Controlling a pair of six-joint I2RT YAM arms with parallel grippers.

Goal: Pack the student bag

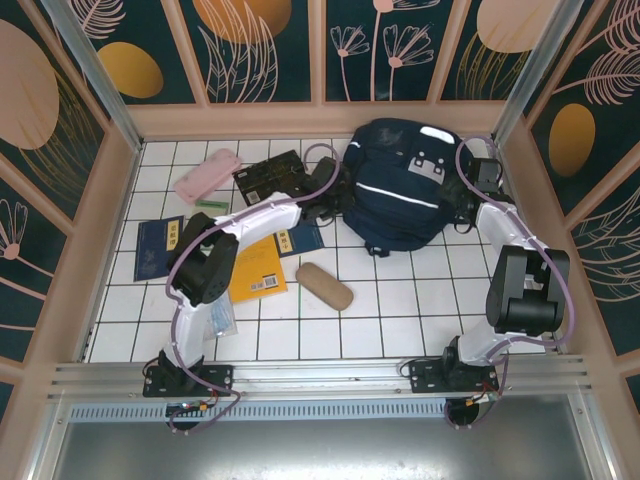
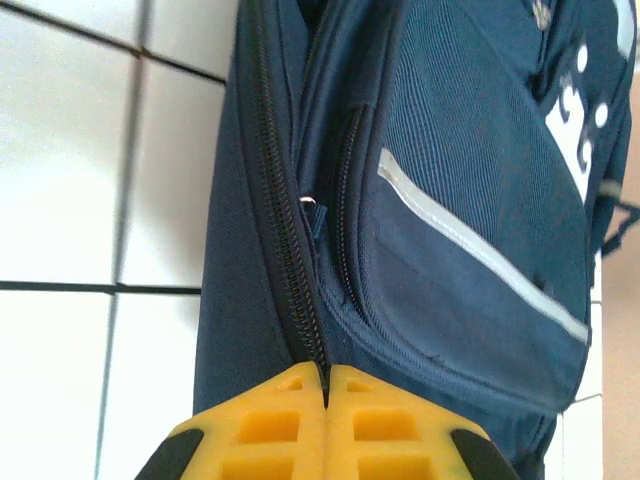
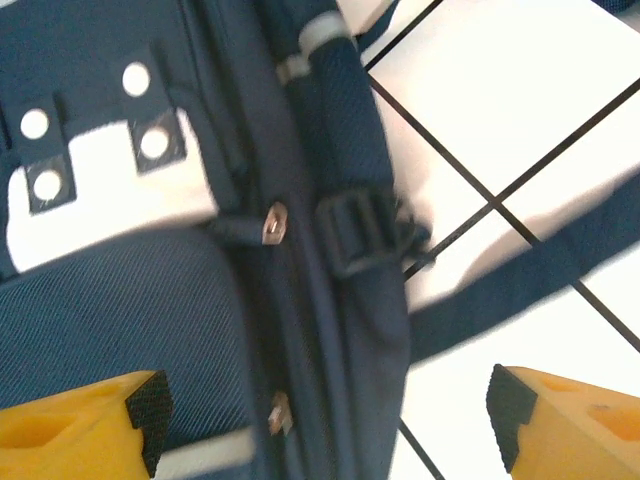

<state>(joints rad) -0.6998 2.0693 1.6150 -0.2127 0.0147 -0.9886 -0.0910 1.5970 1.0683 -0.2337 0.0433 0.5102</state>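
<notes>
1. Lying front up at the far right of the white tiled table (image 1: 400, 300): student bag (image 1: 395, 190).
2. Left gripper (image 2: 326, 385): fingers pressed fully together, tips at the bag's zipper (image 2: 283, 250) on its left side; whether fabric is pinched cannot be told.
3. Right gripper (image 3: 328, 415): fingers wide apart over the bag's right edge, near a buckle (image 3: 360, 230).

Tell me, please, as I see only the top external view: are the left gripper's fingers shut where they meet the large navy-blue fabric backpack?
Observer: Yes; the left wrist view shows the left gripper shut, yellow fingers pressed together at the backpack's black zipper.
Operator: Is anything to grab nearby?
Observer: A small metal-ringed pull sits further along, apart from the fingers.
Operator: And the right gripper?
Observer: Open wide, above the backpack's side and a black strap buckle.
</notes>
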